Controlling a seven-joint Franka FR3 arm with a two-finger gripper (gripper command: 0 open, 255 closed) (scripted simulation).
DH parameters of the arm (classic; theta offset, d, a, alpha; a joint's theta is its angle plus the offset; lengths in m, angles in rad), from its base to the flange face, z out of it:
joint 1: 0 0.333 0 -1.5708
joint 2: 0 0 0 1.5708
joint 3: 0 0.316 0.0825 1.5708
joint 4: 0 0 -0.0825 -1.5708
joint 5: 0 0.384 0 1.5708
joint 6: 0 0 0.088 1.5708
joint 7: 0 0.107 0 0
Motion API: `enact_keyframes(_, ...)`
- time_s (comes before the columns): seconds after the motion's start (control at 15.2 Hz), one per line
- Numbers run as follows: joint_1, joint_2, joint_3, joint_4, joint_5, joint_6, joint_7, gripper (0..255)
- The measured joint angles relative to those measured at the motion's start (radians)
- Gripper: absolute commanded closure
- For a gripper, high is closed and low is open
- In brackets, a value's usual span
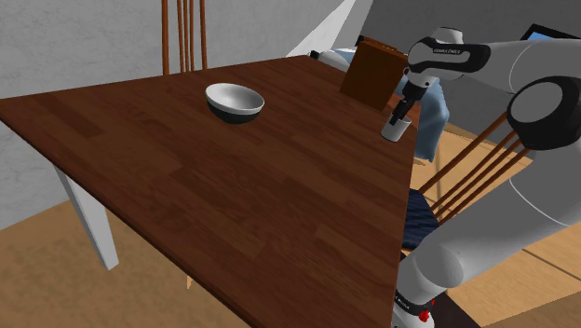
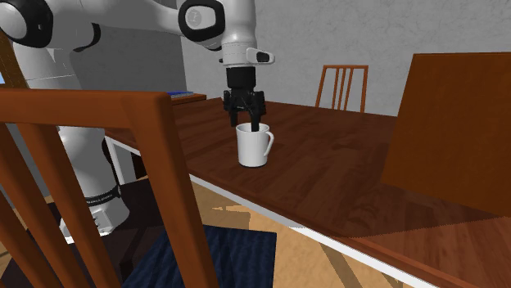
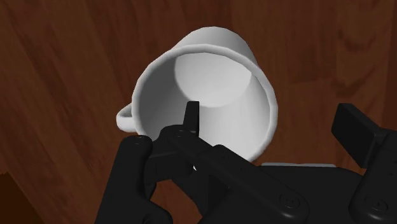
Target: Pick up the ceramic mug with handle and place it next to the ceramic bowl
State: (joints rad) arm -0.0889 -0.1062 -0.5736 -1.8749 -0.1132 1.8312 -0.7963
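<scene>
A white mug [image 1: 395, 129] with a handle stands upright near the edge of the dark wooden table [image 1: 233, 205], toward the shoulder view's right. My black gripper [image 1: 400, 116] hangs straight down over it, open. From the wrist, one finger [image 3: 191, 116] dips inside the mug [image 3: 210, 89] and the other finger [image 3: 356, 130] stands outside its wall, neither pressing on it. The second exterior view has the gripper [image 2: 246, 121] reaching into the mug [image 2: 254, 147], whose handle points to that view's right. A bowl [image 1: 235, 101], white inside and dark outside, sits farther in on the table.
A tall brown box [image 1: 372, 73] stands on the table just behind the mug, large at the second exterior view's right [image 2: 458, 123]. Wooden chairs [image 1: 470, 172] stand at the table's edge by the arm and at the far side [image 1: 184, 35].
</scene>
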Motion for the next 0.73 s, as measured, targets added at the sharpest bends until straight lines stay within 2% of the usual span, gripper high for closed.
enact_keyframes(0.53, -0.003, 0.004, -0.004, -0.032, 0.001, 0.037, -0.003, 0)
enact_keyframes(0.59, -0.003, 0.004, -0.004, -0.032, 0.001, 0.037, -0.003, 255)
enact_keyframes(0.73, -0.003, 0.004, -0.004, -0.032, 0.001, 0.037, -0.003, 255)
